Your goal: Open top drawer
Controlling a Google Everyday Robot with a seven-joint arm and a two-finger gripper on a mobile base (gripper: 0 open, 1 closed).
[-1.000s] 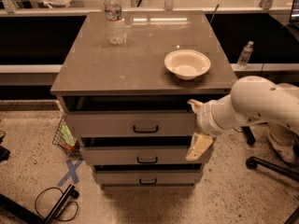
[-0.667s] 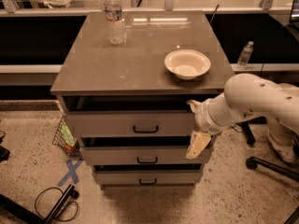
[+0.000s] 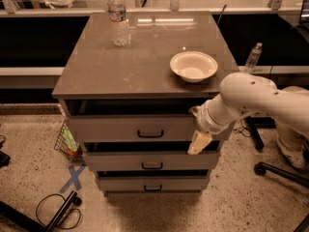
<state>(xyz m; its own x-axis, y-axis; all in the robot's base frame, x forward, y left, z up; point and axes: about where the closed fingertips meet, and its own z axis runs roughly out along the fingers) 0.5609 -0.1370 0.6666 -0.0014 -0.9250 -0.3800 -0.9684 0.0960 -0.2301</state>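
Drawers come first: two narrower drawers [image 3: 116, 161] sit below the top drawer [image 3: 111, 128], which stands slightly out under the worktop [image 3: 120, 66]. The end effector [image 3: 199, 138] hangs at the top drawer's right end; it is open and holds nothing; I cannot tell whether it is moving to close. Beyond the top drawer stand a bowl [image 3: 193, 66], then a bottle [image 3: 118, 18].

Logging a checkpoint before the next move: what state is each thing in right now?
top drawer: partly open, dark gap behind its front.
middle drawer: open or shut, cannot tell.
bottom drawer: open or shut, cannot tell.
water bottle: upright, capped.
bowl: upright, empty.
pincer: at the right end of the top drawer's front.
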